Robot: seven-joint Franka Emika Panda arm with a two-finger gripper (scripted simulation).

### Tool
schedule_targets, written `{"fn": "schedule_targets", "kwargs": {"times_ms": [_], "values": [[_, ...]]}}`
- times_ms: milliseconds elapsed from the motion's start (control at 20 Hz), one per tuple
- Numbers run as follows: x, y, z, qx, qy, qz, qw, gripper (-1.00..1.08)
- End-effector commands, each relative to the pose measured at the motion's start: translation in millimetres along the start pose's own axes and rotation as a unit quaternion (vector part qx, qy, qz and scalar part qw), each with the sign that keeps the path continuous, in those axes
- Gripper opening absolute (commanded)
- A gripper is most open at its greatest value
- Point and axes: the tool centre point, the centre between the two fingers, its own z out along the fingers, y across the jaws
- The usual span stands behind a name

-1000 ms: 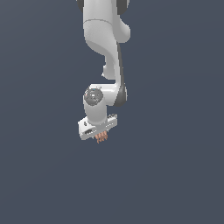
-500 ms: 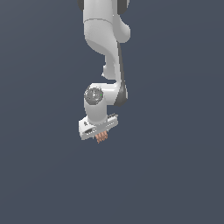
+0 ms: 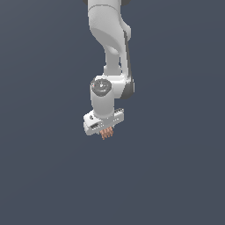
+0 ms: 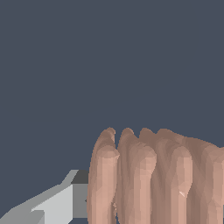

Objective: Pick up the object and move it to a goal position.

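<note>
Basically: white Panda arm (image 3: 107, 52) hangs down from the top of the exterior view, smooth glossy plastic-looking shells, rounded joints, a dark grey disc cap on the wrist joint. The flat, boxy gripper (image 3: 106, 132) sits at its lower end, tilted slightly, with the object (image 3: 107, 133) poking out underneath it.

The object is a small salmon-brown lump, matte, with parallel ribs running lengthwise; rounded ridge tips like knuckles. In the wrist view it fills the lower right, ridges (image 4: 153, 175) clearly faceted, low-poly shading, soft grooves between them. One light grey finger (image 4: 57, 203) with a darker inner pad face sits right against the lump's side; the other finger is not visible there.

Fingers look closed in on the lump, pinching it from the sides, though only one contact is actually visible, so that's probably rather than certainly.

The lump is aloft, touching nothing but the gripper. Background is a flat, featureless dark blue-grey in both views.
</note>
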Motion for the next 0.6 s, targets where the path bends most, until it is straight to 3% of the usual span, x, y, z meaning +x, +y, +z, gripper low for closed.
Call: {"fn": "schedule_targets", "kwargs": {"times_ms": [0, 550], "values": [[2.9, -13.3, -17.0, 0.000, 0.000, 0.000, 1.0000, -1.00], [19.9, -96.0, -122.4, -0.001, 0.000, -0.001, 1.0000, -1.00]]}}
